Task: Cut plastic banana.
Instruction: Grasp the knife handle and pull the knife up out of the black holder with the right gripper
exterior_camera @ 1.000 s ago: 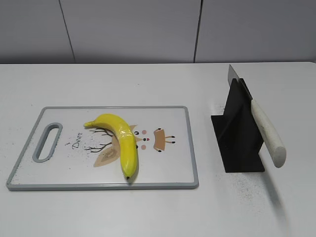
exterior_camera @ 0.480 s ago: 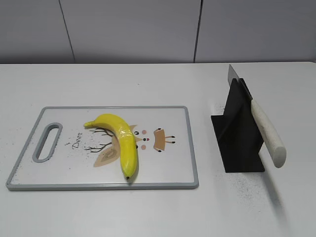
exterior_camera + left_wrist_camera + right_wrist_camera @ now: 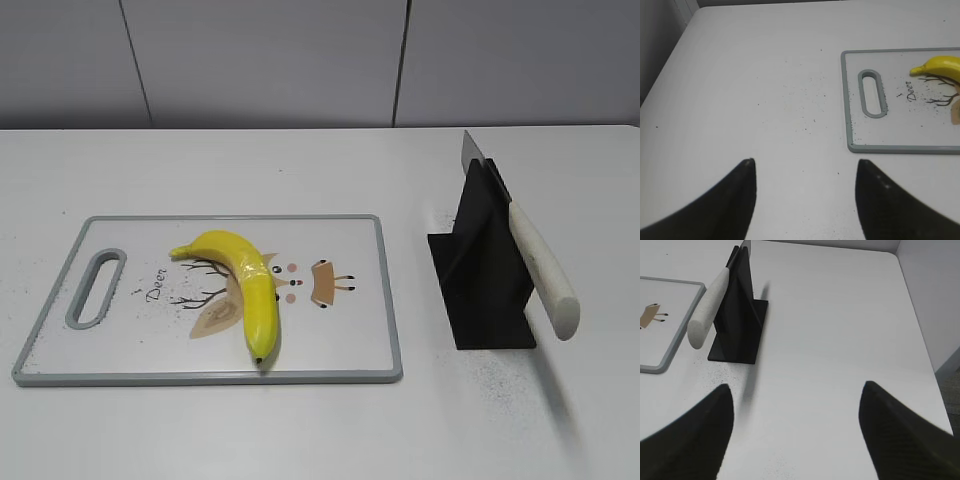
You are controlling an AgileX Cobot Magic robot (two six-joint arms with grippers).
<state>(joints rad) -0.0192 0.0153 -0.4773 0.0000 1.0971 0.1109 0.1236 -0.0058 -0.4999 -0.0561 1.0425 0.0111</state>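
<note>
The plastic banana (image 3: 248,285), glossy yellow with a dark tip, lies on a white cutting board (image 3: 350,340) with a grey rim. Its stem end shows in the left wrist view (image 3: 940,67). A knife with a white handle (image 3: 543,270) rests in a black stand (image 3: 485,285); both show in the right wrist view, the knife (image 3: 707,310) and the stand (image 3: 742,320). My left gripper (image 3: 805,167) is open and empty over bare table left of the board. My right gripper (image 3: 797,392) is open and empty, right of the stand. Neither gripper shows in the exterior view.
The board (image 3: 850,100) has a handle slot (image 3: 872,93) at its left end. The white table's right edge (image 3: 920,335) and left edge (image 3: 670,55) are in view. Dark specks dot the tabletop. A grey wall stands behind.
</note>
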